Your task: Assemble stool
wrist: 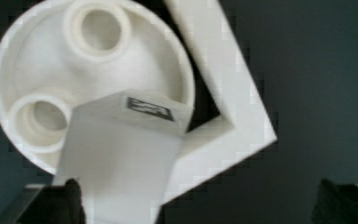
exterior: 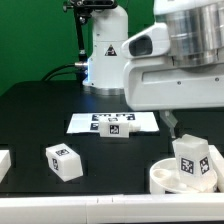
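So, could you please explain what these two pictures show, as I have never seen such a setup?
The big white robot arm ends in a two-finger gripper. One picture comes from a camera standing off the arm, the other from a camera on its wrist. On the black table lie a thin flat white marker board, a chunky white plastic tagged leg block and a shallow round white plastic seat disc. A second tagged leg stands upright at the disc, between the dark fingers; they are open and do not grip it.
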